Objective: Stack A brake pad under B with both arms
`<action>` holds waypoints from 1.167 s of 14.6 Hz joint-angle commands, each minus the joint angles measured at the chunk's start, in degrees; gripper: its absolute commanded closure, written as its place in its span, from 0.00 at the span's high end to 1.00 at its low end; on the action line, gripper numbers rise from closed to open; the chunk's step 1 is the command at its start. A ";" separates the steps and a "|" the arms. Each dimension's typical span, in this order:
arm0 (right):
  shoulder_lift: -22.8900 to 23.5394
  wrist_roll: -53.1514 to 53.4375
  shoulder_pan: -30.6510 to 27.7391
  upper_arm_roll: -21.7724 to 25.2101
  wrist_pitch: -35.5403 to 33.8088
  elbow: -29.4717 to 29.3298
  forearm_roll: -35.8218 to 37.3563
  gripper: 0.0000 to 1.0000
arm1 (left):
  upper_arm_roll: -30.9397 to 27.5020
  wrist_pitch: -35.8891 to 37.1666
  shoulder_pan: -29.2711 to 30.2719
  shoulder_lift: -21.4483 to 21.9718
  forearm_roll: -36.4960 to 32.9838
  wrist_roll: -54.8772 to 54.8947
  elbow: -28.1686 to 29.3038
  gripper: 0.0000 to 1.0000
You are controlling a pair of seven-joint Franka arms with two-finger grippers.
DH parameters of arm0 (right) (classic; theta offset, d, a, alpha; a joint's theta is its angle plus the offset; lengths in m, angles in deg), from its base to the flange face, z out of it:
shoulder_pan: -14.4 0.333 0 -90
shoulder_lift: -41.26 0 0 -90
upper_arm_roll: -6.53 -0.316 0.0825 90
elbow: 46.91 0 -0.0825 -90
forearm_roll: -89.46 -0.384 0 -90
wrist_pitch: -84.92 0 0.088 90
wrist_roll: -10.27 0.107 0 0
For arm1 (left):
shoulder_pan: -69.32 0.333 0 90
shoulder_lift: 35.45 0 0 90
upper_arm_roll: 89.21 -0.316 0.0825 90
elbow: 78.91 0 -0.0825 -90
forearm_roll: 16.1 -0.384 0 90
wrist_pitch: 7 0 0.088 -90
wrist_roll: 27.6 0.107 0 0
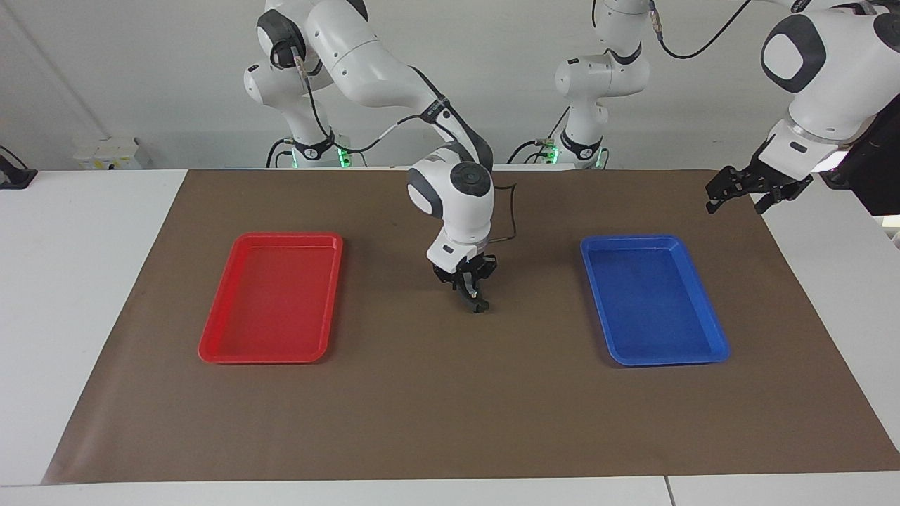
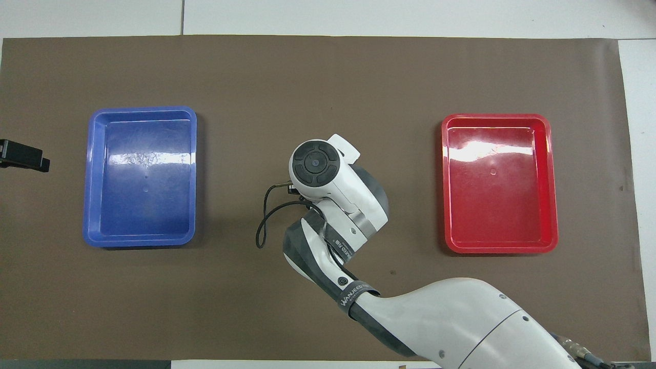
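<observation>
Right gripper [image 1: 470,299] points down over mid-mat between the trays, fingers pinched on a dark pad [image 1: 478,306] at the brown mat [image 1: 436,407]; which pad, I cannot tell. Left gripper [image 1: 738,193] hangs spread, empty, above the mat's edge beside the blue tray [image 1: 710,330]. Red tray [image 1: 218,337] lies toward the right arm's end.

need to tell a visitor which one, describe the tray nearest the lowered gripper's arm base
Start at the brown mat covering the table. Two shallow trays lie on it, one toward each arm's end. The one meant is the red tray, at the right arm's end; its neighbour is blue.
</observation>
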 commanded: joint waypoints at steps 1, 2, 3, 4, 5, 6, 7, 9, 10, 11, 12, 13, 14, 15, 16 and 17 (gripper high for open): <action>0.25 1.86 -0.10 -0.15 1.18 -0.73 1.11 0.00 | 0.44 -0.09 0.38 1.59 -0.87 0.75 1.90 1.00; 0.25 2.13 -0.01 -0.15 2.14 -0.38 1.11 0.00 | 0.44 -0.09 0.38 1.68 -0.87 0.75 1.90 1.00; 0.25 2.65 0.07 -0.15 2.94 0.14 1.11 0.00 | 0.44 -0.09 0.38 1.68 -0.87 0.66 1.99 1.00; 0.25 3.27 0.08 -0.15 3.12 0.32 1.11 0.00 | 0.44 0.00 0.38 1.68 -0.87 0.66 1.99 1.00; 0.25 3.36 0.08 -0.15 3.21 0.41 1.11 0.00 | 0.44 -0.09 0.38 2.03 -0.87 0.66 1.99 1.00; 0.25 3.28 0.08 -0.06 3.03 0.41 1.29 0.00 | 0.44 -0.27 0.38 2.55 -0.87 0.66 2.42 1.00; 0.25 3.27 0.08 -0.06 2.77 0.41 2.07 0.00 | 0.44 -0.53 0.38 3.17 -0.87 0.58 3.12 1.00; 0.25 3.89 0.08 -0.06 2.77 0.50 2.52 0.00 | 0.44 -0.62 0.38 3.70 -0.87 0.57 3.39 1.00; 0.25 4.15 0.08 -0.06 2.94 0.76 2.52 0.00 | 0.44 -1.05 0.47 3.53 -0.87 0.57 3.31 1.00; 0.25 4.24 0.08 -0.06 3.29 1.20 2.61 0.01 | 0.44 -1.49 0.38 3.44 -0.87 0.49 3.13 1.00; 0.25 4.42 0.08 -0.06 3.73 1.29 2.61 0.01 | 0.44 -1.93 0.38 3.35 -0.87 0.14 3.13 1.00; 0.25 4.50 0.08 -0.06 3.73 1.29 2.61 0.01 | 0.35 -2.29 0.38 3.35 -0.87 -0.13 3.04 1.00; 0.25 4.59 0.16 -0.06 3.82 1.29 2.52 0.01 | 0.35 -2.72 0.38 3.26 -0.87 -0.39 2.96 1.00; 0.25 4.59 0.16 -0.06 4.00 1.55 2.61 0.03 | 0.35 -3.08 0.47 3.09 -0.87 -1.00 2.78 1.00; 0.25 4.59 0.16 -0.06 4.52 2.08 2.61 0.05 | 0.35 -4.04 0.47 3.00 -0.87 -1.70 2.69 1.00; 0.25 4.59 0.16 -0.06 4.96 2.26 2.61 0.11 | 0.35 -5.00 0.47 2.83 -0.78 -1.71 2.60 1.00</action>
